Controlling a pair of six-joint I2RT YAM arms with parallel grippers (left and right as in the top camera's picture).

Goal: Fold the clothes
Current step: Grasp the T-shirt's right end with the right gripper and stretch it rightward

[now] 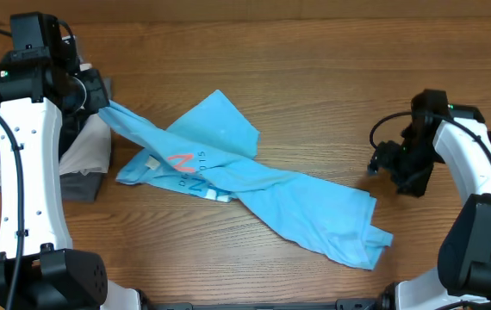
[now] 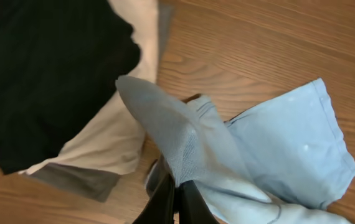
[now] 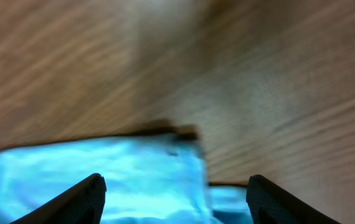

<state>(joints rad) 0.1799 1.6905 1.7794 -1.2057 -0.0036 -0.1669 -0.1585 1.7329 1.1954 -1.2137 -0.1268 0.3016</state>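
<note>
- The blue T-shirt (image 1: 254, 185) is soft, thin knit. It lies twisted into a long rope-like band that runs slantwise across the middle of the counter (image 1: 332, 69), from upper left to lower right.
- Near the shirt's left part a flat, roughly triangular flap fans up and to the right. Below it show the dark lettering (image 1: 195, 164) and a red-orange mark (image 1: 179, 161).
- The lower right end spreads into a wrinkled, ragged-edged fan, near the front edge of the counter.
- The left claw (image 2: 176, 196) is clamped on a bunched corner of the shirt. The fabric rises from between the dark fingers as a ribbed, pointed fold held up off the wood.
- Just beside that grip sits a loose stack at the counter's left edge: a black garment (image 2: 47, 68) on top, a cream-white garment (image 2: 112, 140) under it and a grey garment (image 2: 78, 180) lowest.
- The right claw (image 3: 176, 180) stands with its fingers wide apart and holds nothing. It hangs over a squared edge of the shirt, and this view is blurred.
- The counter is smooth wood-grain board, with bare wood along the far side and between the shirt and the right arm.
</note>
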